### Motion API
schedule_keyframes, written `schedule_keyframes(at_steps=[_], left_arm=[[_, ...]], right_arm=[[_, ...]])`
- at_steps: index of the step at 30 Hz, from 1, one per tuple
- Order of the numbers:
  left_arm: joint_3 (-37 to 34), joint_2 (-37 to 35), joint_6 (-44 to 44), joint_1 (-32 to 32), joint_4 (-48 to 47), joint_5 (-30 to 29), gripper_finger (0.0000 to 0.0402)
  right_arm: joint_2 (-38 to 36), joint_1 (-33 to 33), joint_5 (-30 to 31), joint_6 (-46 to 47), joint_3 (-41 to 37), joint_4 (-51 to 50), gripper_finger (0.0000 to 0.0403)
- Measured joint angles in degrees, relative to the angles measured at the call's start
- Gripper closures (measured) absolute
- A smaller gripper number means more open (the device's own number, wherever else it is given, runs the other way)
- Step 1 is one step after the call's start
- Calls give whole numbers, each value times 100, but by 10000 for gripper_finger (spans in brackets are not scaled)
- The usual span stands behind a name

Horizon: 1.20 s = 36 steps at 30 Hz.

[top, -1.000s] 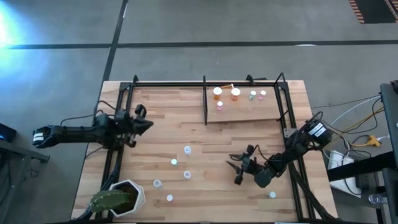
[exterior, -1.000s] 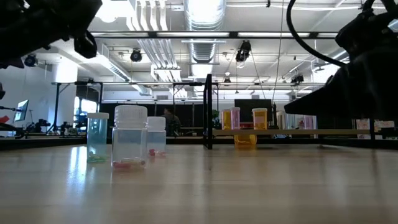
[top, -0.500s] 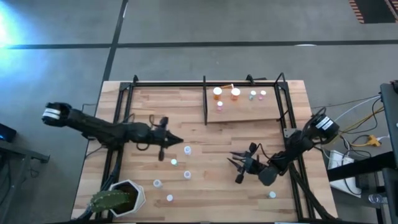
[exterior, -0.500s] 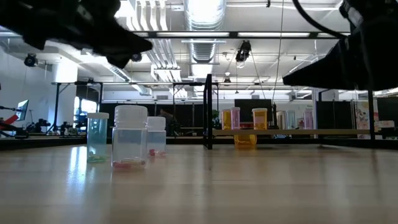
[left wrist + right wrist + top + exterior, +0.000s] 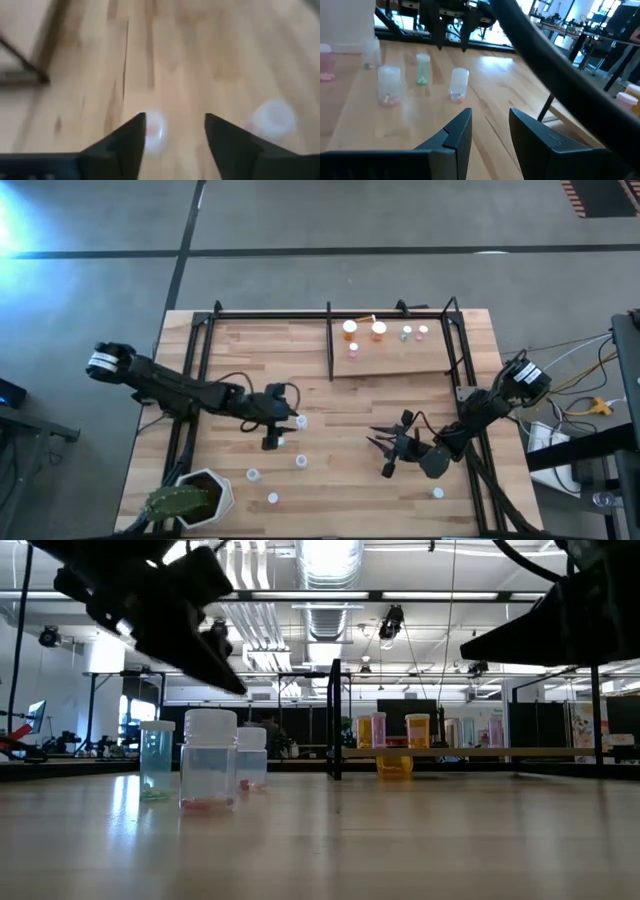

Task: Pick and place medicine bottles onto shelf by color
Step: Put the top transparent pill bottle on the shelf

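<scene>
Left gripper [image 5: 278, 430] is hovering fingers-apart over green-topped bottle [image 5: 280, 441] — right gripper [image 5: 385, 450], slightly open, is closing off to the right.

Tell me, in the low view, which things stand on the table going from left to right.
Green-tinted bottle → large clear bottle with pink pills → smaller clear bottle → black shelf post → two orange bottles on the shelf.

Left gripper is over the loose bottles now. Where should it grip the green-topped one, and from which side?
Grip the green-topped bottle across its round body just under the cap, coming straight down. It stands upright with clear table around it, and the open left gripper already hovers right beside it, fingers slanting forward and down.
</scene>
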Motion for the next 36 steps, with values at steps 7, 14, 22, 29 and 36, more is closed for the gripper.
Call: schedule_keyframes(at_steps=[7, 14, 22, 29, 36], left_arm=[[23, 585, -706, 0, -172, -143, 168], [216, 1284, -713, -17, 615, -239, 200], [463, 1560, -712, -17, 788, -497, 272], [458, 1795, -582, -17, 1599, -503, 288], [1099, 2390, -559, -16, 1981, -463, 286]], right_arm=[[66, 0, -29, 280, -13, -128, 294], [64, 156, -21, 111, 38, -123, 302], [22, 615, 242, -320, 184, -117, 303], [-89, 1286, 1097, -626, 203, -122, 303], [-87, 1854, 1754, -618, 189, -136, 303]])
